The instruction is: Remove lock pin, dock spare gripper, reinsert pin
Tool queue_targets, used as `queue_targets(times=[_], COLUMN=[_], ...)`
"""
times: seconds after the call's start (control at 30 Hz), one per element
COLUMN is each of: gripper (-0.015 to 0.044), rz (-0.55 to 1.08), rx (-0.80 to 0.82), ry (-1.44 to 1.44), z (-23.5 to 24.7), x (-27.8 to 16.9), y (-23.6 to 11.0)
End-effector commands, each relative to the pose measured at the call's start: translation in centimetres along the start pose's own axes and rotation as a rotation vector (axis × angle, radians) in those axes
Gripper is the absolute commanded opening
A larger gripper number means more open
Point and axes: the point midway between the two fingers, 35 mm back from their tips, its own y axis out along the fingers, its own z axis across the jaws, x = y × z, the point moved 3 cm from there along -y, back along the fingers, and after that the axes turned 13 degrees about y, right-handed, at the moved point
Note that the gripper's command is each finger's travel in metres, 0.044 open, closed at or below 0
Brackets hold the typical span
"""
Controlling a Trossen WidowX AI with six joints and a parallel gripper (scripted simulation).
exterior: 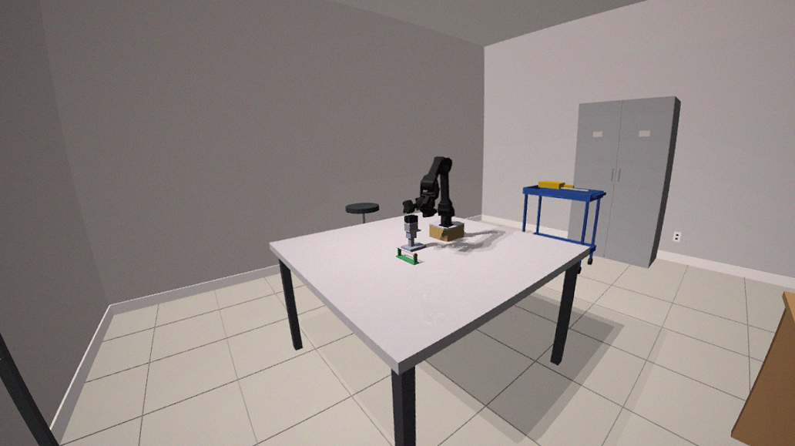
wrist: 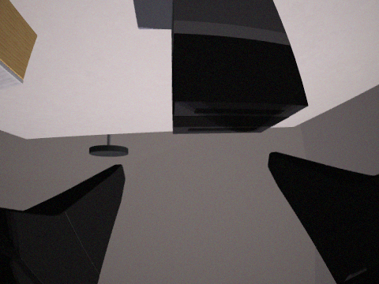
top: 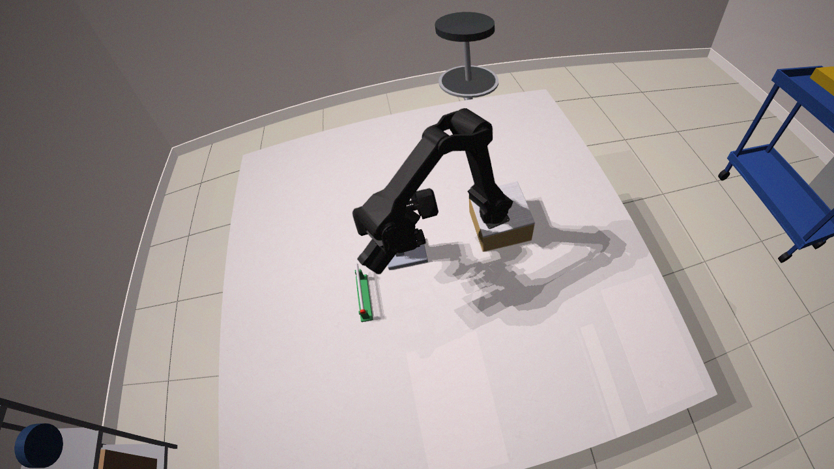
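The spare gripper [wrist: 232,63] [exterior: 412,227], a dark block, stands upright in the mount's socket on the grey baseplate [top: 411,260] [wrist: 153,5] [exterior: 414,245]. In the top view my arm hides most of it. My gripper [wrist: 198,166] [exterior: 412,210] is open and empty, just above the spare gripper's top, with a finger wide on each side and touching nothing. The lock pin [top: 363,312], a thin rod with a red head, lies on a green holder [top: 366,285] [exterior: 408,258] on the table, front-left of the mount.
The arm's base stands on a tan box [top: 505,232] [exterior: 446,231] [wrist: 13,39] right of the mount. A stool [top: 466,52] [wrist: 107,150] stands behind the table. A blue cart [top: 781,169] [exterior: 561,211] is off to the right.
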Motion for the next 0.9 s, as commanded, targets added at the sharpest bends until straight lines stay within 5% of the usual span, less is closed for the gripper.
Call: queue_targets(times=[0.0, 0.87], gripper=[0.044, 0.044], rz=[-0.015, -0.081], rx=[-0.019, -0.087], ry=[0.0, -0.001], z=[-0.1, -0.2], x=[-0.9, -4.2], y=[-0.4, -1.7])
